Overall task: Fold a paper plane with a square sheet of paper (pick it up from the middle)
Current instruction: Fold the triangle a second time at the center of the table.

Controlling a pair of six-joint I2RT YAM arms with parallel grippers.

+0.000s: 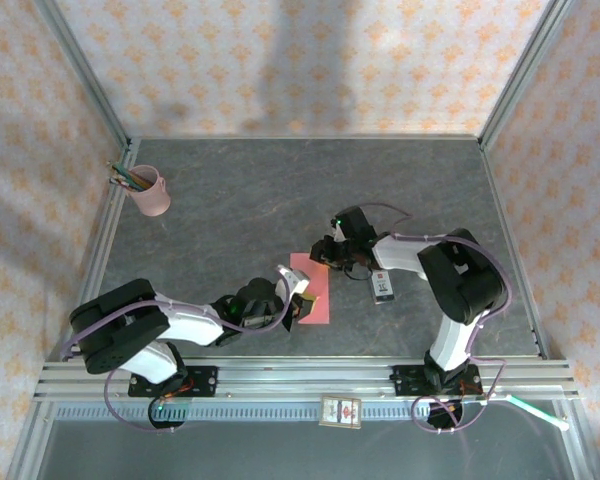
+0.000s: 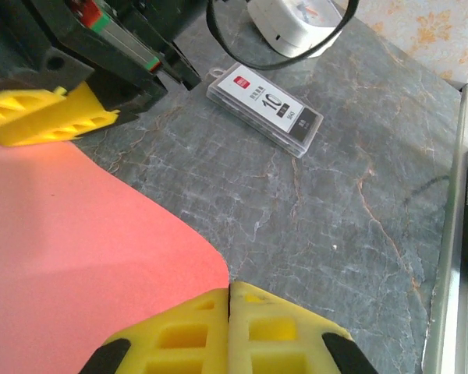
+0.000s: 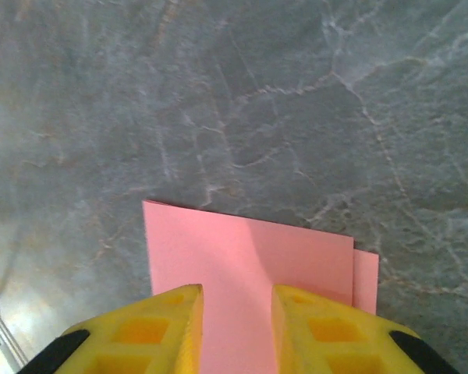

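The salmon-pink square sheet of paper point(image 1: 314, 290) lies on the dark table between both arms. In the right wrist view the paper point(image 3: 242, 249) is folded over, a lower layer peeking out along its right edge. My right gripper point(image 3: 236, 300) is open, its two yellow fingers standing apart just over the folded sheet. My left gripper point(image 2: 230, 290) is shut, and the curved edge of the paper point(image 2: 78, 234) runs into the seam between its fingers. Seen from above, the left gripper point(image 1: 298, 303) is at the sheet's near left edge and the right gripper point(image 1: 327, 258) at its far end.
A small white-and-black box point(image 1: 383, 287) lies just right of the paper, close to the right arm. A pink pencil cup point(image 1: 152, 192) stands at the far left. Patterned walls close in the table, and a metal rail point(image 1: 310, 380) runs along the near edge.
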